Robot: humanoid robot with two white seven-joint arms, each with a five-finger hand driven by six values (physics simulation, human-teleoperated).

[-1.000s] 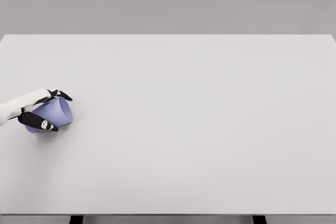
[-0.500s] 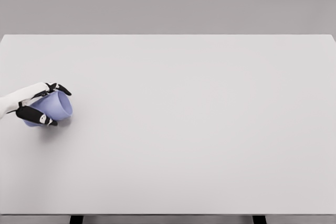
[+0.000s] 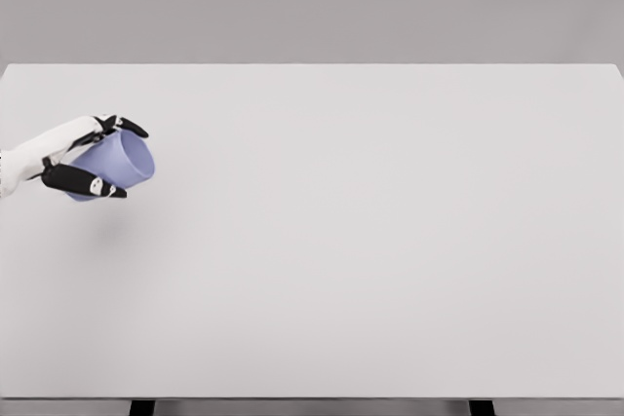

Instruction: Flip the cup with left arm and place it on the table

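A lavender cup (image 3: 119,164) hangs above the left side of the white table (image 3: 370,241), lying on its side with its mouth tilted to the right and slightly up. My left hand (image 3: 102,156) is shut on it, black-tipped fingers over the top and the thumb (image 3: 83,182) under it. A faint shadow lies on the table below the cup. The white forearm comes in from the left edge. The right arm does not show.
The table's far edge runs across the picture near the top, against a grey wall. Two dark table legs (image 3: 142,407) show at the bottom edge.
My left hand has lifted the cup off the table, moving it up and slightly right. The cup's mouth has tipped a little more upward.
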